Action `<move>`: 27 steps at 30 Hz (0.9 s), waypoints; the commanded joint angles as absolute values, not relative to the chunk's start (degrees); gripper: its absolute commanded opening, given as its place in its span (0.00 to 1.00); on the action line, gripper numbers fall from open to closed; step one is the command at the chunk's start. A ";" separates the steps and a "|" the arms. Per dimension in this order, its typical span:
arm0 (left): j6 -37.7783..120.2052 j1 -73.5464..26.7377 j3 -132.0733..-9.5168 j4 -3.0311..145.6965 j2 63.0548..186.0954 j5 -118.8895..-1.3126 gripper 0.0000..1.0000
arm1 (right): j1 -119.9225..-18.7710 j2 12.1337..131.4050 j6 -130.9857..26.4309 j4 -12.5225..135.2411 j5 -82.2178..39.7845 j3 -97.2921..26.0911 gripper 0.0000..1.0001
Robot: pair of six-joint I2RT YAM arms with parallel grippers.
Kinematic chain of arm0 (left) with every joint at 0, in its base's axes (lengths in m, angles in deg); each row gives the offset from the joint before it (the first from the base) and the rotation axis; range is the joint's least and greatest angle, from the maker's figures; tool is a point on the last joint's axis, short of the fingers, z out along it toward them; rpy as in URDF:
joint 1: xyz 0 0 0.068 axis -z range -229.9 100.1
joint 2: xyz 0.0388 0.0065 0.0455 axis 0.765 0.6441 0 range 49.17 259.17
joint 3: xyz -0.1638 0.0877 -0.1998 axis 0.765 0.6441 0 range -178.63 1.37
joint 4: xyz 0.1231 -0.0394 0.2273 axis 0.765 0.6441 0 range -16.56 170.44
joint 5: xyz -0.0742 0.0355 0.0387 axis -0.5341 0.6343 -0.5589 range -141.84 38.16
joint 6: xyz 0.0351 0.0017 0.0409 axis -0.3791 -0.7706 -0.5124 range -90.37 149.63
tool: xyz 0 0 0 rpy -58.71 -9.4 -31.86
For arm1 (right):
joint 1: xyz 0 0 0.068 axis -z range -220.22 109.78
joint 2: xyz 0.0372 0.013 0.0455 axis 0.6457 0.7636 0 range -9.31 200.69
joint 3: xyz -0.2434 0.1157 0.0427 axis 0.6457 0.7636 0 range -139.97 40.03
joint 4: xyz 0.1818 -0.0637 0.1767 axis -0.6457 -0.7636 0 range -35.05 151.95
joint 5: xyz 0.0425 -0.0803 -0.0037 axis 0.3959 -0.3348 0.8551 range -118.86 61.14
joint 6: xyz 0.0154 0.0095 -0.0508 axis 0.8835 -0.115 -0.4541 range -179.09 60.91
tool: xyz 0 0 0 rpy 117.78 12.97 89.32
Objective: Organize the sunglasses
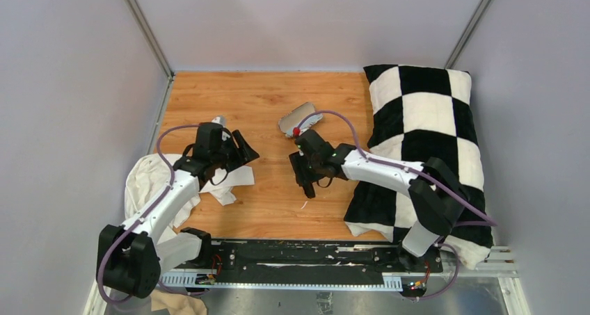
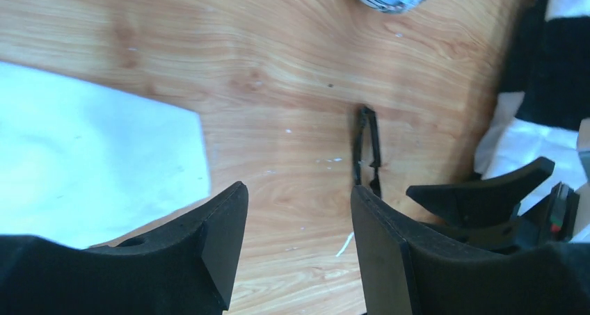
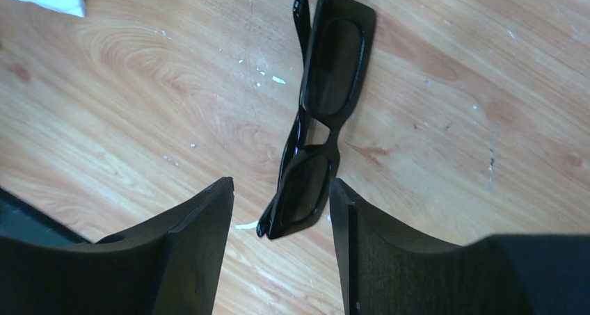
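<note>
Sunglasses (image 3: 320, 113) lie folded on the surface (image 3: 139, 85), near end showing betw. tips of the right pincer (image 3: 280, 190) — open & empty, as is the left pincer (image 2: 298, 188) — so better lower straight and close across the frame, not squeezing a lens.

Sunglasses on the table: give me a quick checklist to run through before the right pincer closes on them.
1. The sunglasses are folded and lying on the table: ok.
2. The right pincer is open, with one finger on each side of the near lens: ok.
3. The right pincer is low enough to catch the frame: cannot tell.
4. The left pincer is open, empty and apart from the sunglasses: ok.
5. The case is open and ready to receive them: cannot tell.
</note>
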State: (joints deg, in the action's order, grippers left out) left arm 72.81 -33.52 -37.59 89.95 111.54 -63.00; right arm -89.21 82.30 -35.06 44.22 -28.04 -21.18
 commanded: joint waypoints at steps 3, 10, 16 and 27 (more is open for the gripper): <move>69.54 -37.23 -38.05 95.17 109.95 -61.76 0.60 | -93.61 90.01 -37.09 38.84 -39.94 -26.68 0.59; 70.06 -37.42 -37.44 93.42 112.42 -63.77 0.60 | -94.61 96.07 -38.07 38.46 -43.69 -30.18 0.59; 70.09 -37.42 -37.30 92.34 113.54 -64.30 0.60 | -94.80 99.67 -38.00 38.22 -46.64 -31.90 0.53; 70.15 -37.42 -37.34 91.11 114.89 -65.33 0.59 | -94.88 100.80 -38.09 37.70 -46.83 -33.36 0.23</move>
